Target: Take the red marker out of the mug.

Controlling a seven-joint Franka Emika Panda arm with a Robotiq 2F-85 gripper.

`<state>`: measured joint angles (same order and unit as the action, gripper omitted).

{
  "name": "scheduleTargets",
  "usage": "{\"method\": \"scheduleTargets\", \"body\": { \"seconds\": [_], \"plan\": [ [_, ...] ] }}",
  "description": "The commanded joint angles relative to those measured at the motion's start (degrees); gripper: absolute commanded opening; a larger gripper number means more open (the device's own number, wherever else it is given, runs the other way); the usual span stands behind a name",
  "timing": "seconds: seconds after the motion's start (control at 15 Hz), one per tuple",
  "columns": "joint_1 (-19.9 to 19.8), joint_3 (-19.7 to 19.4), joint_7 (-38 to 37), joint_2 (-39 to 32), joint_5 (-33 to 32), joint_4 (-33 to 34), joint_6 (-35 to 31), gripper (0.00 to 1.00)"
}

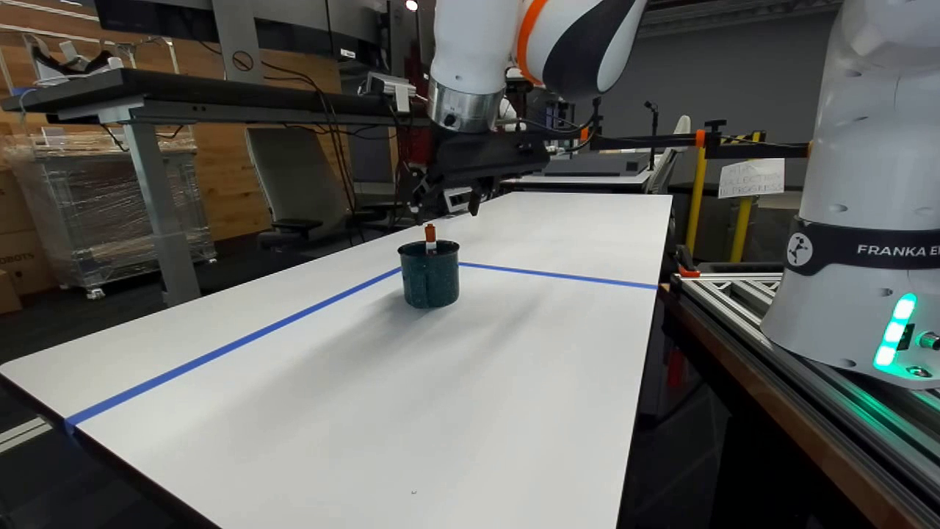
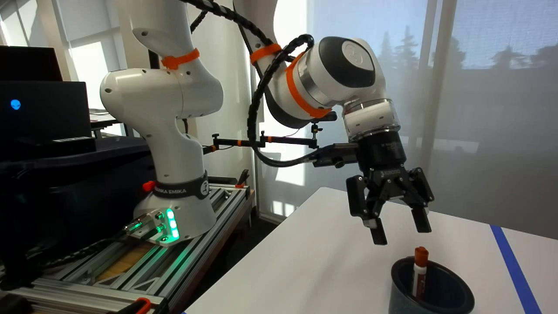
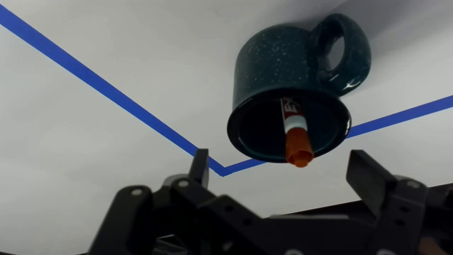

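Observation:
The dark teal mug (image 1: 430, 285) stands upright on the white table; it also shows in the other exterior picture (image 2: 400, 291), cut by the lower edge, and in the wrist view (image 3: 270, 62) with its handle. The red marker (image 2: 420, 267) stands in the mug, leaning slightly, with its orange-red cap above the rim (image 1: 430, 234). In the wrist view the marker (image 3: 298, 141) shows its cap, a white band and dark red lettering; its lower end is hidden inside the mug. My gripper (image 2: 401, 232) is open and empty above the marker, its fingers (image 3: 277, 157) wide apart, touching nothing.
The white table (image 1: 470, 411) carries blue tape lines (image 1: 242, 342) that meet in a corner near the mug. The robot base (image 1: 866, 308) stands on a metal frame beside the table. A dark desk (image 1: 242, 103) and a chair (image 1: 297, 180) stand beyond the table.

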<state>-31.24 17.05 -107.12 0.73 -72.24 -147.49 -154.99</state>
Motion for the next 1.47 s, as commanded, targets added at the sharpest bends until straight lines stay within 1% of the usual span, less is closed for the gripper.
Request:
{"method": "scheduleTargets", "body": {
  "seconds": [0.0, 0.4, 0.47, 0.53, 0.67, 0.73, 0.8, 0.87, 0.93, 1.07, 1.13, 1.33, 1.4],
  "plan": [
    [0.6, 0.4, -8.1, -5.1, -6.8, 4.0, 2.1, 1.00],
    [1.1, -0.1, -15.0, -10.5, -12.8, 7.2, 3.2, 1.00],
    [1.0, -0.1, -15.7, -11.1, -13.4, 7.6, 3.1, 0.80],
    [1.1, -0.1, -16.3, -11.5, -14.1, 8.0, 3.4, 0.74],
    [1.0, -0.1, -17.3, -12.1, -15.0, 8.6, 3.5, 0.66],
    [1.0, -0.1, -17.8, -12.2, -15.4, 8.9, 3.6, 0.65],
    [1.1, -0.1, -18.3, -12.1, -15.8, 9.1, 3.5, 0.60],
    [1.0, -0.1, -18.7, -12.2, -16.2, 9.3, 3.5, 0.62],
    [1.0, -0.1, -19.0, -12.3, -16.4, 9.4, 3.4, 0.48],
    [1.1, 0.0, -19.6, -12.4, -16.9, 9.5, 3.4, 0.44],
    [1.1, 0.0, -19.8, -12.4, -17.0, 9.5, 3.3, 0.26],
    [1.2, 0.1, -20.2, -12.4, -17.0, 9.3, 3.3, 0.18],
    [1.3, 0.1, -20.5, -12.4, -17.1, 9.2, 3.2, 0.20]
  ]
}}
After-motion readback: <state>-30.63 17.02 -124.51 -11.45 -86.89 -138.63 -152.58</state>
